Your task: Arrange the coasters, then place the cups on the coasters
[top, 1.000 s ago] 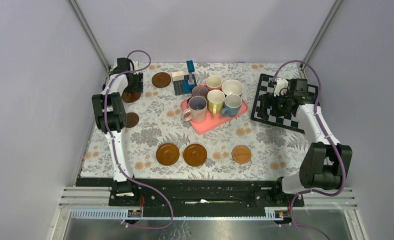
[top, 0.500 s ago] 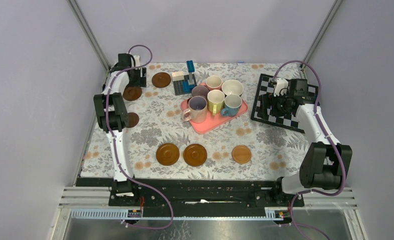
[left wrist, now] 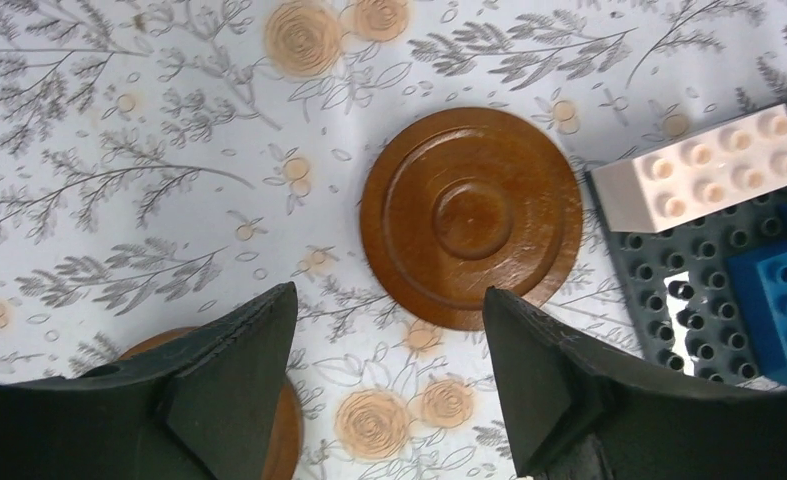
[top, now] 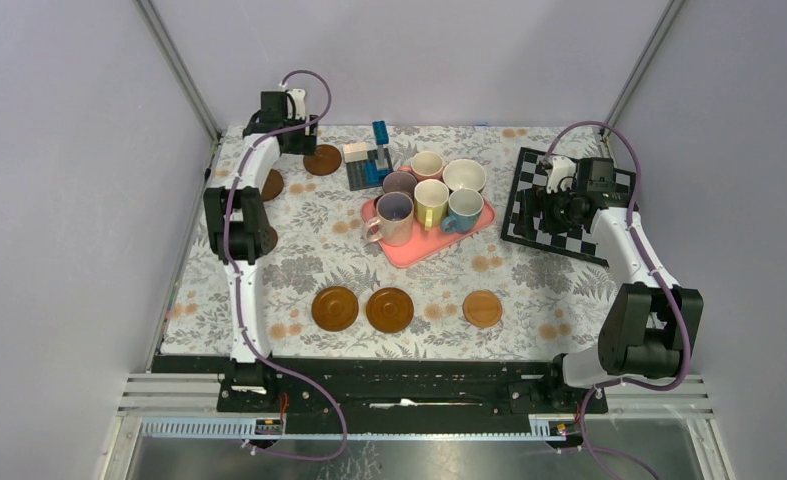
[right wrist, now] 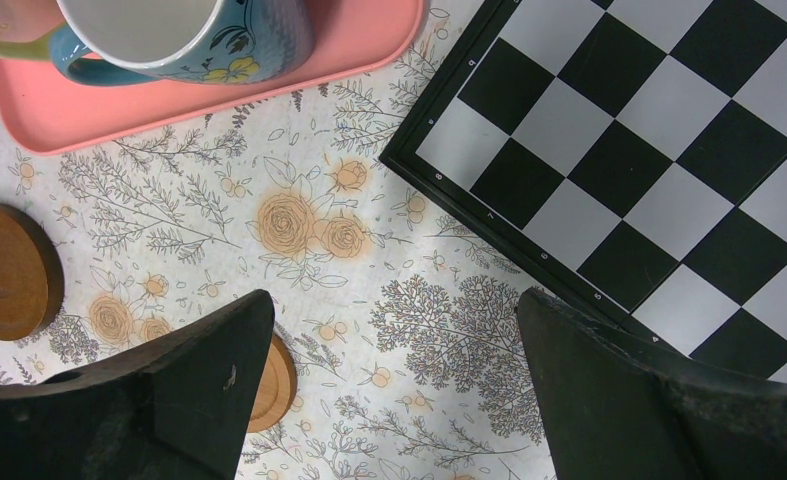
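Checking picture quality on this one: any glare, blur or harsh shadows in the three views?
Top external: even, diffuse light, only soft shadows by the cups, nothing blurred. Left wrist: ringed coaster sharp with a mild sheen, no blown-out glare; left gripper a dark, detail-poor shape in the foreground. Right wrist: chessboard crisp, blue cup cropped by the top edge.

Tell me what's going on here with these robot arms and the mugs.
The left claw hovers open near a round, ringed brown wooden coaster at the table's far left, holding nothing. The right claw hangs open by the black-and-white chessboard. Three brown coasters sit in a row along the near edge. Six ceramic mugs crowd the pink rectangular tray; none is on a coaster.
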Action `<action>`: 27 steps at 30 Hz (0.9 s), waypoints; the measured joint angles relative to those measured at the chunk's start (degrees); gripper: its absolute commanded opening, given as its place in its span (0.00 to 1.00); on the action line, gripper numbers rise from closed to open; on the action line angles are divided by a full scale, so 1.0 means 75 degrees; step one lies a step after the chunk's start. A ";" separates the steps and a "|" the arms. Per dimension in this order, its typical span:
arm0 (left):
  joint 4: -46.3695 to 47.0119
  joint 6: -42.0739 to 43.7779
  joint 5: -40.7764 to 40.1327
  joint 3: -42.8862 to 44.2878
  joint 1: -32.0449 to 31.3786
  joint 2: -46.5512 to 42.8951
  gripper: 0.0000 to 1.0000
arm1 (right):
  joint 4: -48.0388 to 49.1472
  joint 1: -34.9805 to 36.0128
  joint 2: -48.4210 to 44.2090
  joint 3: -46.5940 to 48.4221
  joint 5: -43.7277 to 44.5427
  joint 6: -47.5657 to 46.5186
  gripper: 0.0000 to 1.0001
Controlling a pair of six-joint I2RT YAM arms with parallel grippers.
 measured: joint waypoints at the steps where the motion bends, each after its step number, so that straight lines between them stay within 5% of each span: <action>1: 0.0052 -0.0038 -0.0003 0.0003 -0.0029 0.0017 0.76 | 0.0000 0.0000 0.0000 0.0000 -0.0003 0.0000 0.98; 16: 0.0487 -0.0291 -0.0332 0.0350 -0.0254 0.1017 0.81 | 0.0000 0.0000 0.0026 0.0000 -0.0006 -0.0003 0.98; 27: 0.0408 -0.0230 -0.0493 0.0606 -0.0274 0.1274 0.65 | 0.0000 0.0000 0.0041 0.0000 -0.0003 0.0000 0.98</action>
